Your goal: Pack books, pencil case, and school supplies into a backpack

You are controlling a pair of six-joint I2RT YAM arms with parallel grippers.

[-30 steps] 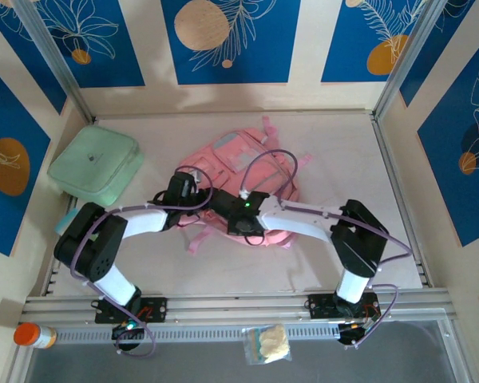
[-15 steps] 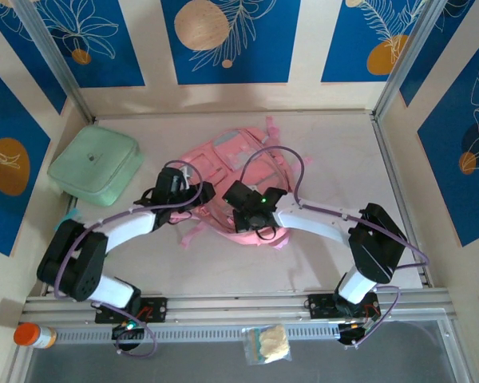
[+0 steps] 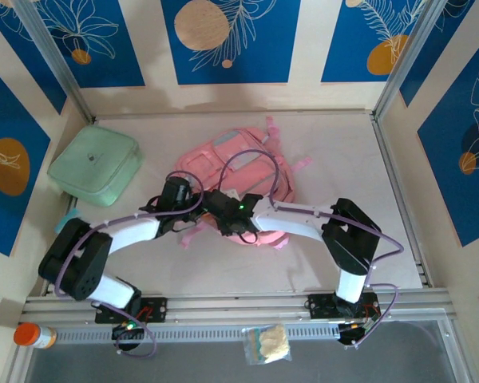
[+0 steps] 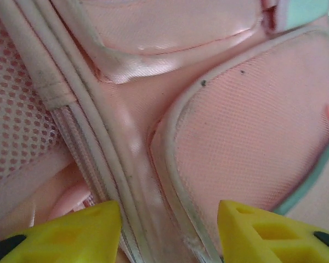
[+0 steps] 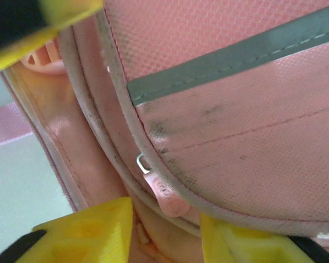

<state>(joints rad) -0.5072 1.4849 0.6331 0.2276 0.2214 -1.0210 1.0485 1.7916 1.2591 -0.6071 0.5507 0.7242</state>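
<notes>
– At the middle of the table [image 3: 343, 159], entry one: backpack [image 3: 207, 159], pink, lying flat, its near edge under both wrists.
– Entry two?
– Left fingers [image 4: 71, 233]: partly apart, astride a zip seam [image 4: 107, 159]. Cannot tell whether they pinch it.
– Entry three?
– Right fingers [image 5: 88, 230]: parted. The zip pull [image 5: 165, 198] sits loose just ahead of the gap, not clamped.
– Hazards, as judged?
– One: the right fingers close on piping beside the pull, so the zip stays put or fabric jams in it. Two: the backpack, light and unpinned, slides with a tug instead of opening. Three: with the wrists crowded together, the purple cable [image 3: 255, 152] looped over the backpack may snag.
</notes>
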